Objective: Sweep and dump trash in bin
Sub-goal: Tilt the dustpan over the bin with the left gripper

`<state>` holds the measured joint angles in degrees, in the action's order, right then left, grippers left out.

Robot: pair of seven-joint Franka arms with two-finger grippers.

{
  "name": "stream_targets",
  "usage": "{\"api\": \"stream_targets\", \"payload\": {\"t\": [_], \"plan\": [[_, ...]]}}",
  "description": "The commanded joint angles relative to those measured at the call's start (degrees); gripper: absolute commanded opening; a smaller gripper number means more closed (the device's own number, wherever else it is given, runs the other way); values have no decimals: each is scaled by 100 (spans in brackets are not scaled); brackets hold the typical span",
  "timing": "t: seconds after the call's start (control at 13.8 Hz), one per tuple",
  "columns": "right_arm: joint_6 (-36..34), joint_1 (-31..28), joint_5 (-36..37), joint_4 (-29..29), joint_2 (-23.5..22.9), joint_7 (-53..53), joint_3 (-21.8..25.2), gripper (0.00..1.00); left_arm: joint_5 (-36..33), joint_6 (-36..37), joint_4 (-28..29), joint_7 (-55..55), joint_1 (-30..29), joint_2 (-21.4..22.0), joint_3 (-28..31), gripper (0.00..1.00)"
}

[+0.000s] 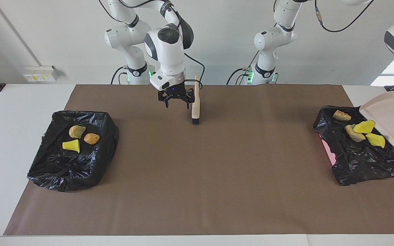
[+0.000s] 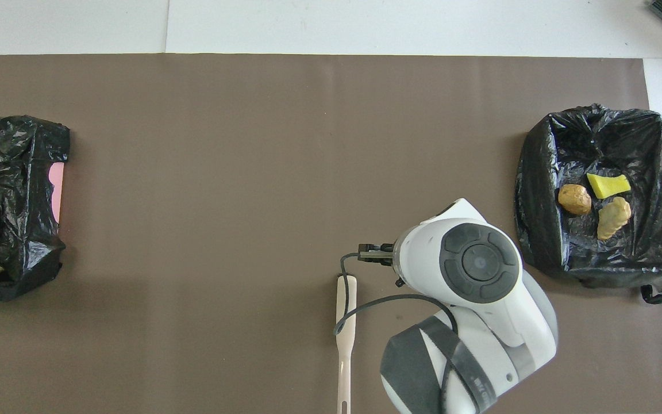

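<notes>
Facing view: right gripper fingers are spread and empty, up over the brown mat. One brush lies flat on the mat just beside them, not touched. Left gripper is out of frame, clenched on the one dustpan, which is tilted over the bin at the left arm's end. Trash, seven pieces: four in that bin, two yellow and two tan; three in the second bin, well apart from the right fingers, one yellow and two tan.
</notes>
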<state>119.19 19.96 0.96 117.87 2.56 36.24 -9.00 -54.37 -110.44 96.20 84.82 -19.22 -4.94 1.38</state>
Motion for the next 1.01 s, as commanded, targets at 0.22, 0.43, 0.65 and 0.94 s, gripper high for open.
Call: {"api": "stream_targets", "payload": {"t": [0.22,0.43,0.65,0.94], "plan": [[-1247,-782,115,-1238,43,-906,-32,100,1265,5,-57,-115,-21,361,134,0],[-1845,-1029,9,-1591,104,-987,-23,100,2280,49,-13,-115,-109,511,134,0],[-2022,-1082,0,-1758,219,-987,12,100,2640,23,-39,-124,-91,520,125,0],[-2303,-1117,0,-2171,219,-978,74,100,3309,93,13,-535,-12,573,117,0]]}}
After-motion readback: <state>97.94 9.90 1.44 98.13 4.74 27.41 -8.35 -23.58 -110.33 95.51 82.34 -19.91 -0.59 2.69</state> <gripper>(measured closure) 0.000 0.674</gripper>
